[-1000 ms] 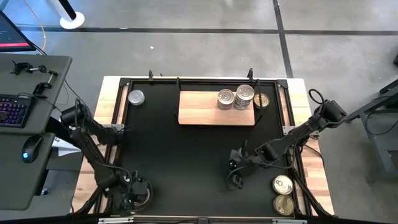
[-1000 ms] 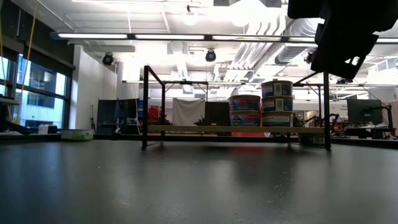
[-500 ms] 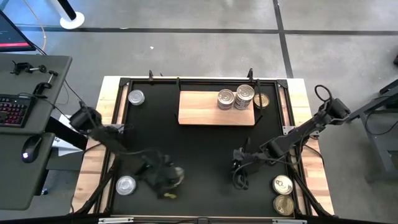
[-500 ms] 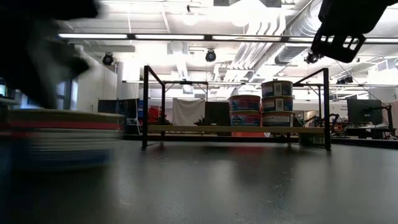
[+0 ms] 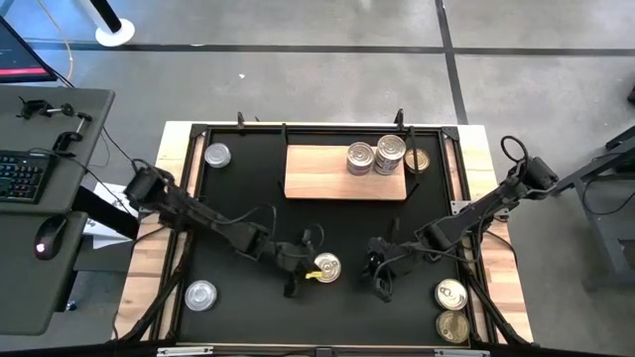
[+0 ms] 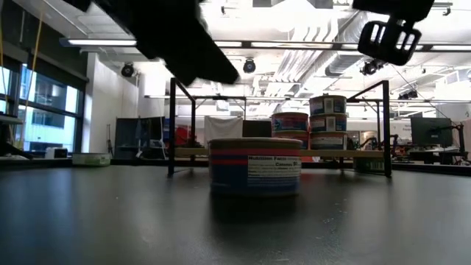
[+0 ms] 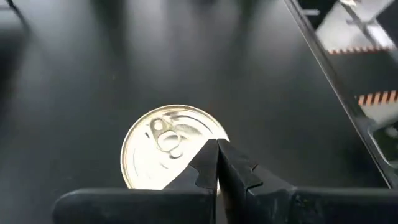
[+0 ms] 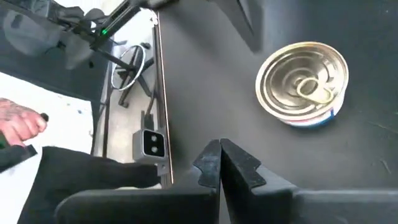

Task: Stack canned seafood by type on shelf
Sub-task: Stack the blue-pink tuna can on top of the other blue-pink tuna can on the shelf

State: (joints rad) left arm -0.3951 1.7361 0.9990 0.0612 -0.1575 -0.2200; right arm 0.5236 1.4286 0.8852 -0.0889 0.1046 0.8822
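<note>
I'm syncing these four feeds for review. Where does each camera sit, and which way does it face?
High: overhead, looking straight down on the mat, shelf and both arms.
Low: tabletop height, level across to the shelf; arms enter from above.
Left wrist: on the left arm, looking past its shut end effector at the gold-lidded can.
Right wrist: on the right arm, past its shut end effector.
Shared: all four views show that can.
</note>
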